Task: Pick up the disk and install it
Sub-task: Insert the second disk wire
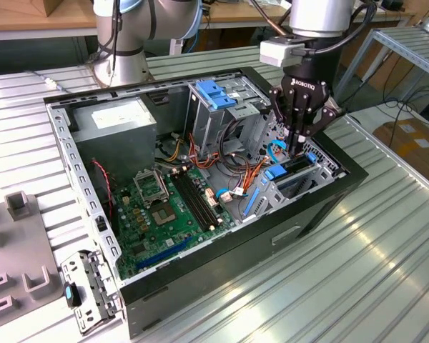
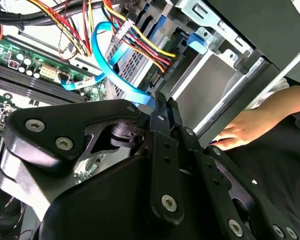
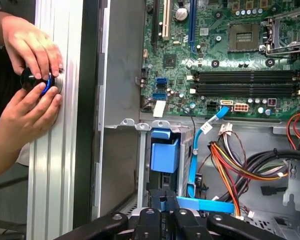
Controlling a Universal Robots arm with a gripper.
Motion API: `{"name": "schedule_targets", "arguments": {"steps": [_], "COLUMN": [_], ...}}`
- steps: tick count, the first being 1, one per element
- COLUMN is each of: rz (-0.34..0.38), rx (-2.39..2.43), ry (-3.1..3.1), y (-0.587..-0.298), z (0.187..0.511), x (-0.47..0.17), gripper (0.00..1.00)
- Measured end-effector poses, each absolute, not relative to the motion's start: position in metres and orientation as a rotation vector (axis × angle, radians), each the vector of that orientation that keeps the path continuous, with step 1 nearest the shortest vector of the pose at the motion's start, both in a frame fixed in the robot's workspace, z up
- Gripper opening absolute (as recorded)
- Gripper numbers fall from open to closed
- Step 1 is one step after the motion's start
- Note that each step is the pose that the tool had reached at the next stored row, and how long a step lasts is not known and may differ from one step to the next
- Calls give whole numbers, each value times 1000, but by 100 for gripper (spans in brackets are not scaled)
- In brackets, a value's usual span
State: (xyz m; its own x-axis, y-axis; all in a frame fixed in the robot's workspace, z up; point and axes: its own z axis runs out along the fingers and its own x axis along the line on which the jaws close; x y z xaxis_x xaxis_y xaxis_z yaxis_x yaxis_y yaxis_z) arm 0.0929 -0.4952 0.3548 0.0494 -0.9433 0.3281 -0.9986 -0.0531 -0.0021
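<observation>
The fingers (image 1: 294, 148) are drawn narrow, tips nearly together, pointing down into the open computer case (image 1: 200, 286) on the desk (image 1: 386, 236). I cannot tell whether they pinch anything. The disk (image 1: 293, 166) sits edge-up in the drive cage just beneath the fingertips, with blue rails at either end. A blue cable (image 2: 102, 55) loops just beside the fingers. Beyond the case wall, well apart from the fingers, a person's hands (image 3: 32, 47) rest on the desk around a small round object (image 3: 40, 82).

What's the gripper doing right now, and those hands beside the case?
Gripper: shut, down in the drive bay of the computer case; whether it holds anything cannot be told.
Person's hands: on a small round object on the table.
</observation>
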Motion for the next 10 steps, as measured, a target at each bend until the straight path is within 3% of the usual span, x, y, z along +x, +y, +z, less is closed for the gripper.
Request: {"name": "schedule_targets", "arguments": {"steps": [10], "rz": [341], "rx": [2180], "ry": [-2036], "y": [-503], "z": [352], "x": [89], "gripper": [16]}}
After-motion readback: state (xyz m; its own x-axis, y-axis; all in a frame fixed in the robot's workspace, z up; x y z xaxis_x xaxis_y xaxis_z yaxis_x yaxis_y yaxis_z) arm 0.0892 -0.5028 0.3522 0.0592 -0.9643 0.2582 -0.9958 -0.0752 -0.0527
